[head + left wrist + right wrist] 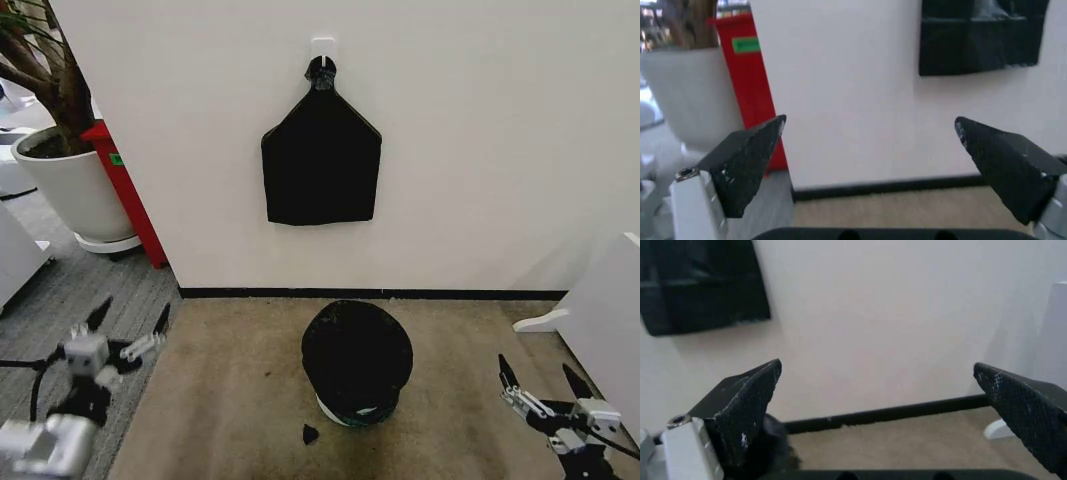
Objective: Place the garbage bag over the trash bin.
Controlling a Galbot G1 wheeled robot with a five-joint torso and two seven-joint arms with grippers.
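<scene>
Already the garbage bag (357, 352) drapes over the trash bin (345, 412), covering its mouth, with pale plastic showing only at the base. Left gripper (128, 334) and right gripper (540, 382) hang either side of the bin, well apart from it, jaws wide and empty, so the job looks essentially done.

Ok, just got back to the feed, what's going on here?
The bag is already draped over the bin on the carpet by the wall, with a strip of pale bin showing below it. Nothing is being handled: the left gripper and right gripper hang open and empty on either side of the bin, apart from it.
</scene>
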